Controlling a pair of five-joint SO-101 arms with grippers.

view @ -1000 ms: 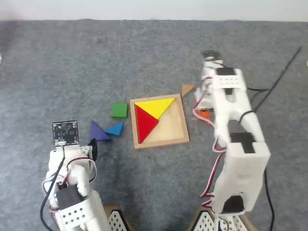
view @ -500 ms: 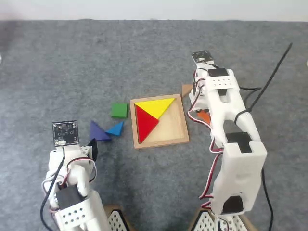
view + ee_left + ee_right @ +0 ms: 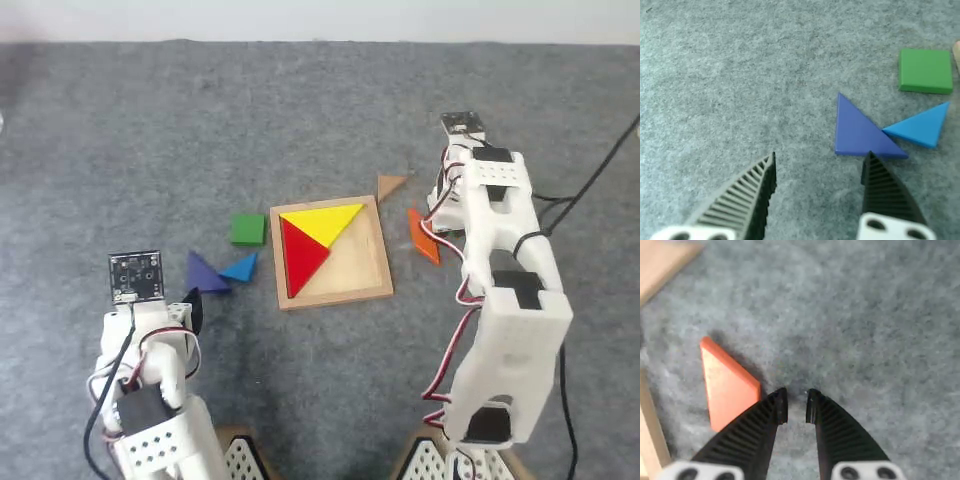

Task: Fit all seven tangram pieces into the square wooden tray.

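The square wooden tray (image 3: 370,280) holds a yellow triangle (image 3: 322,220) and a red triangle (image 3: 300,252). To its left lie a green square (image 3: 248,230), a dark blue triangle (image 3: 205,273) and a light blue triangle (image 3: 240,267). A tan triangle (image 3: 390,184) rests off the tray's far right corner. An orange parallelogram (image 3: 422,236) lies flat just right of the tray. My right gripper (image 3: 795,402) is shut and empty on the carpet beside the orange parallelogram (image 3: 727,387). My left gripper (image 3: 817,160) stands open, one fingertip (image 3: 872,167) at the dark blue triangle (image 3: 860,132).
Grey carpet covers the table. The right arm (image 3: 495,200) stretches along the tray's right side. A black cable (image 3: 590,165) runs off to the far right. The tray's near-right half is bare wood.
The right arm swung left toward the tray, then back right, uncovering the orange parallelogram. The left arm and the other pieces stayed put.
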